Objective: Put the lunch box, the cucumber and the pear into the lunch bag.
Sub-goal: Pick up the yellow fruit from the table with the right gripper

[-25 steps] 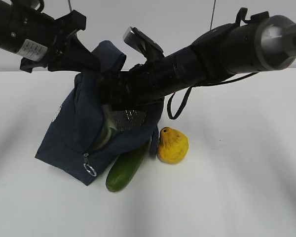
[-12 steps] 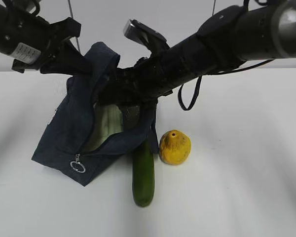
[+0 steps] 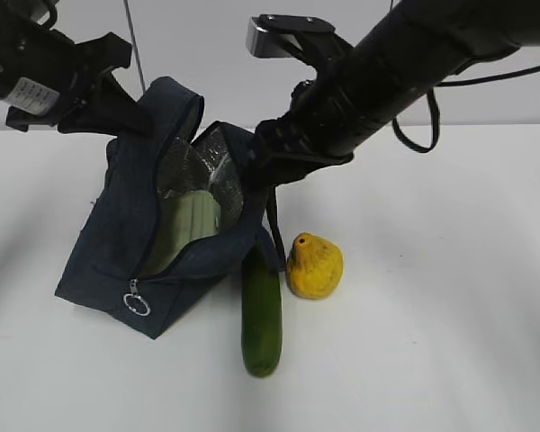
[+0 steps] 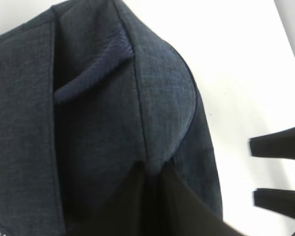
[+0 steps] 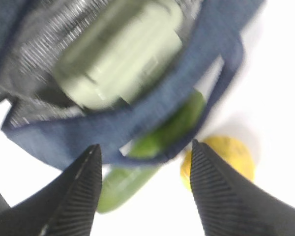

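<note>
The navy lunch bag (image 3: 117, 238) stands open on the white table, its silver lining showing. Inside it lies the pale green lunch box (image 3: 187, 223), blurred in the right wrist view as lunch box (image 5: 123, 54). My left gripper (image 3: 135, 117) is shut on the bag's top edge and holds it up; the left wrist view shows that gripper (image 4: 155, 169) pinching dark fabric. My right gripper (image 3: 263, 169) hangs open and empty just above the bag's right rim (image 5: 145, 144). The cucumber (image 3: 261, 315) lies in front of the bag. The pear (image 3: 315, 265) stands beside it.
The bag's zipper ring pull (image 3: 136, 304) hangs at the lower front. A dark strap (image 3: 274, 234) droops from the bag between cucumber and pear. Bare white table (image 3: 432, 342) stretches to the right and front.
My right gripper has drawn up and out of the bag's mouth, leaving the lunch box inside. The cucumber swung from slanted to pointing straight forward. The bag shifted slightly left.
</note>
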Robot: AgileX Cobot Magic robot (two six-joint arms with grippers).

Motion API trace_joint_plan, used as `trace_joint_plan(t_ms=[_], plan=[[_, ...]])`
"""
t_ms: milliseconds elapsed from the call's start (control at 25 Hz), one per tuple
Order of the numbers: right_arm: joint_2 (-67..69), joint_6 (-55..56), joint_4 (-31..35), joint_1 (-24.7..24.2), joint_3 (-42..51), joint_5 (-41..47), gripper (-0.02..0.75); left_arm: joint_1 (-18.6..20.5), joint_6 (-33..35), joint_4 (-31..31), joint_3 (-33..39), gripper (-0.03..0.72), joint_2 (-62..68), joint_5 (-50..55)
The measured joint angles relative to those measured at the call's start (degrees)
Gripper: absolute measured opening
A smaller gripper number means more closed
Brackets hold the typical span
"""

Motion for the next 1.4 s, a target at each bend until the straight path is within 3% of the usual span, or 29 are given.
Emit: trace_joint_plan(t_ms=[200, 800, 1000, 1400], plan=[[-1.26, 5.25, -9.74, -0.08, 0.0, 6.3, 0.448, 0.0, 0.0, 0.82, 0.0, 0.001, 0.0, 0.0], [4.64, 8.7, -16.03, 0.4, -0.09, 9.65, 0.444, 0.0, 0.0, 3.12, 0.0, 0.001, 0.0, 0.2], [5.24, 9.05, -19.53, 1.1, -0.09, 7.78, 0.444, 0.0, 0.0, 3.82, 0.0, 0.001, 0.0, 0.57], [5.24, 8.58, -20.26, 1.1, -0.09, 5.42, 0.445, 0.11, 0.0, 5.62, 0.0, 0.001, 0.0, 1.16]])
